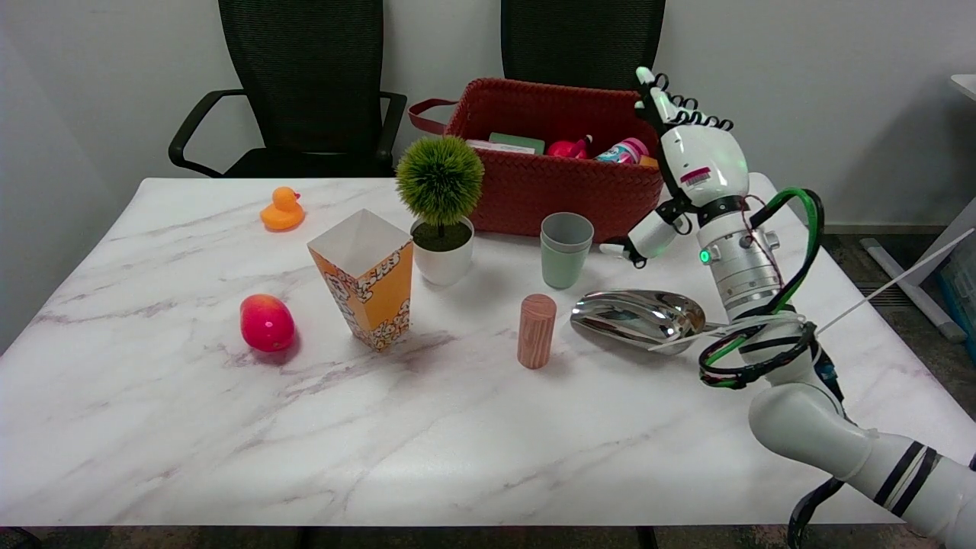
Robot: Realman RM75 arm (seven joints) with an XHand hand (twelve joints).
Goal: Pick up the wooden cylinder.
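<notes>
The wooden cylinder (537, 331) stands upright near the middle of the marble table (229, 427), alone and untouched. My right hand (682, 171) is raised in the air well to the cylinder's right and farther back, in front of the red basket's right end. Its fingers point upward and are spread apart, the thumb sticks out to the left, and it holds nothing.
A shiny metal scoop (639, 316) lies just right of the cylinder, a green cup (566, 248) behind it. A popcorn box (366, 277), potted plant (441, 206), red-yellow fruit (267, 322) and rubber duck (282, 210) stand to the left. The red basket (534, 191) sits at the back.
</notes>
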